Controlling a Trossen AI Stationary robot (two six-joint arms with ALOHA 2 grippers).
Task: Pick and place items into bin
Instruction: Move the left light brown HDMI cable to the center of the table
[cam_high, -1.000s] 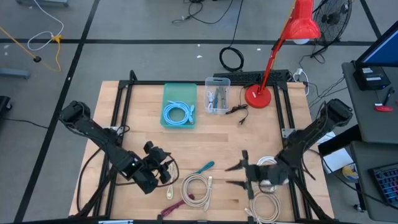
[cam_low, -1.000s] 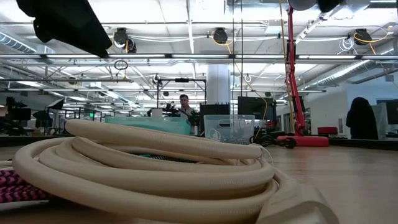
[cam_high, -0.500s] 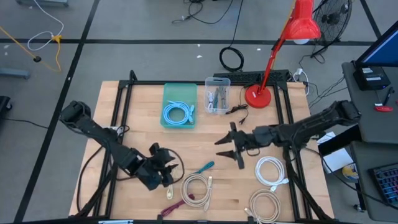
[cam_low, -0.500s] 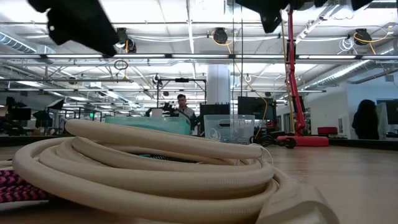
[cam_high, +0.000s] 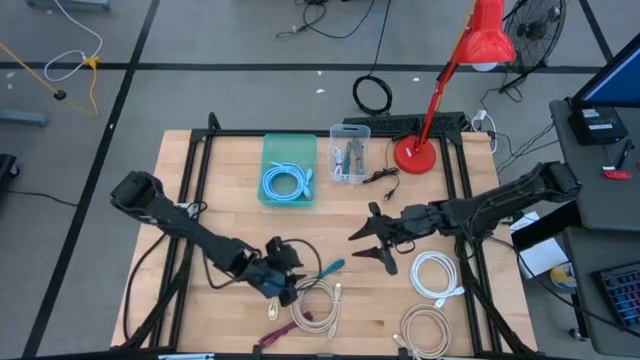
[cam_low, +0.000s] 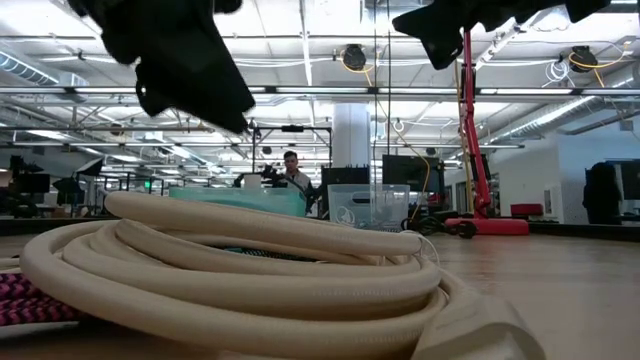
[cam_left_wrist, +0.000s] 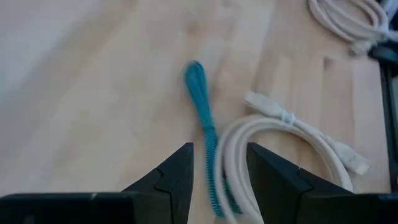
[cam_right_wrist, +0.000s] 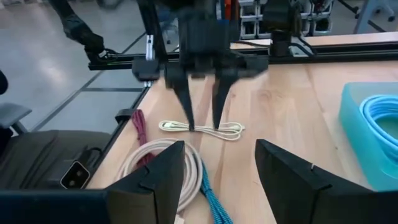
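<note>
My left gripper (cam_high: 293, 283) hovers open over the near middle of the table, slanting down. A teal cord (cam_left_wrist: 205, 146) lies on the wood in line with the gap between its fingers, untouched. Beside the cord lies a beige coil (cam_high: 315, 305), with a maroon cord (cam_high: 275, 335) and a small cream cord (cam_right_wrist: 202, 129) close by. My right gripper (cam_high: 356, 246) stands open above mid-table, pointing toward the left arm and holding nothing. A teal bin (cam_high: 270, 190) at the far middle holds a light blue coil (cam_high: 287, 182).
A white coil (cam_high: 437, 275) and another beige coil (cam_high: 425, 330) lie near the right front. A clear bin (cam_high: 348, 155) and a red lamp (cam_high: 415, 155) with its black cord stand at the far edge. A black frame (cam_high: 200, 160) borders the table.
My left gripper has gone toward the table's right edge and down, tipping and turning, and now hangs over the teal cord. My right gripper swung up from the near right, by the white coil, toward mid-table, then kept still. Both stayed open.
</note>
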